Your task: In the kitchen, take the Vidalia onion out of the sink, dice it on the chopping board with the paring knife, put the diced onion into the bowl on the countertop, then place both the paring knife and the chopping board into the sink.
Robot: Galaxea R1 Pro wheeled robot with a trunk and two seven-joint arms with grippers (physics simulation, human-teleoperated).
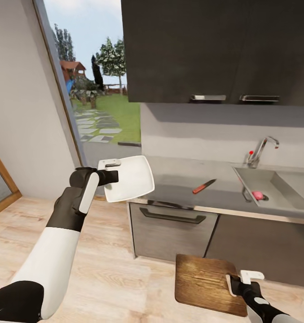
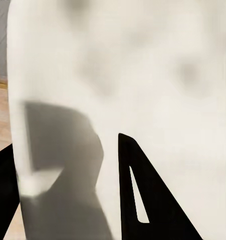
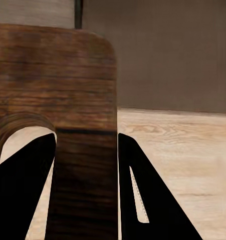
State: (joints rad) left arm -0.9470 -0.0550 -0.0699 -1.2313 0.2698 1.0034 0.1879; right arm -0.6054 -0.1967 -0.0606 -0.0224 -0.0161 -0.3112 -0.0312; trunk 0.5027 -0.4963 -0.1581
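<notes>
Wooden chopping board (image 1: 205,283) clamped in right gripper (image 1: 236,285), off bench (image 1: 178,186) | left gripper (image 1: 112,176) gripping bowl (image 1: 129,178), freeing space | knife (image 1: 204,186), onion (image 1: 257,195) waiting

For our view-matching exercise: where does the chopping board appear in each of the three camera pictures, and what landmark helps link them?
Head view: the chopping board sits low and right of centre, above the floor, held at its right end by the right gripper.
Left wrist view: the board is not in it; the white bowl is.
Right wrist view: the board is on the left, between the fingers.
Shared landmark: the light wooden floor.
</notes>
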